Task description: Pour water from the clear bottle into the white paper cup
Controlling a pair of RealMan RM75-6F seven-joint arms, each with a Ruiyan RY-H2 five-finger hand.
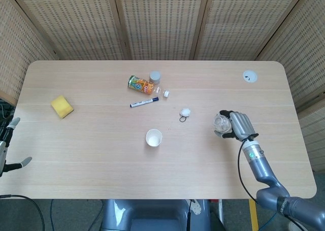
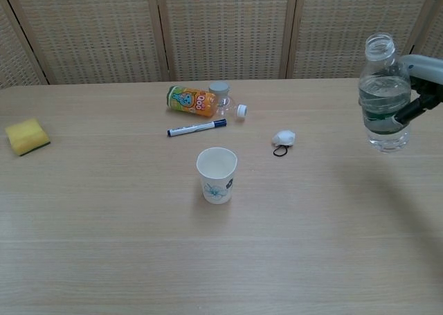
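The fingers [image 1: 227, 132] of the right hand [image 1: 237, 125] are wrapped closed around the clear bottle [image 1: 221, 123] in the head view, holding it above the table [image 1: 91, 150], right of the white paper cup [image 1: 154, 137] and well apart from it. The left hand [image 1: 6, 142] shows only at the far left edge, off the table, with its fingers apart and nothing in them. Behind the cup lie a marker [image 1: 144, 102], an orange bottle [image 1: 141, 85] on its side, a loose cap [image 1: 166, 94], a yellow sponge [image 1: 62, 106] and a small white object [image 1: 185, 111]. In the chest view the bottle [image 2: 383, 93] stands upright in the air, uncapped, about half full, with the dark fingers [image 2: 415, 107] gripping its lower half from the right; the hand [image 2: 423, 83] is partly cut off by the frame. The cup [image 2: 217, 174] stands open and upright near the table's middle. The risk, as I judge it, is a spill: with the neck open, a jerk or early tilt on the way across could slop water onto the table, and pouring too high or off-centre could miss or tip the light cup.
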